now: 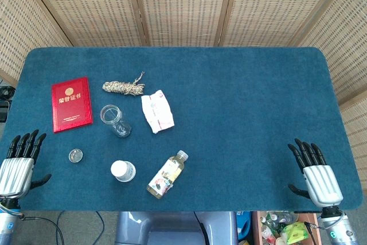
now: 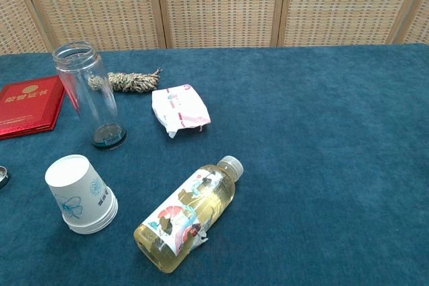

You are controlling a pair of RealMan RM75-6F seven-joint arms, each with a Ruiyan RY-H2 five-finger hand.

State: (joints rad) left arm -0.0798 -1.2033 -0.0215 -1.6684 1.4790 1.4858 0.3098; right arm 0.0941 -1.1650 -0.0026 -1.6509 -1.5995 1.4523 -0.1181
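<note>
My left hand (image 1: 20,164) hovers near the front left corner of the blue table (image 1: 246,96), fingers spread, holding nothing. Over by the front right corner my right hand (image 1: 315,173) hovers the same way, empty. Neither hand shows in the chest view. Closest to the left hand is a small round lid (image 1: 75,155). A clear glass jar (image 1: 114,120) (image 2: 90,95) stands upright without a lid. A yellow drink bottle (image 1: 167,174) (image 2: 188,216) lies on its side. A stack of upturned paper cups (image 1: 123,171) (image 2: 79,193) stands beside it.
A red certificate booklet (image 1: 71,104) (image 2: 28,105) lies at the left. A coil of rope (image 1: 124,86) (image 2: 127,81) and a white packet (image 1: 157,111) (image 2: 179,110) lie behind the jar. Woven screens (image 1: 183,4) stand behind the table.
</note>
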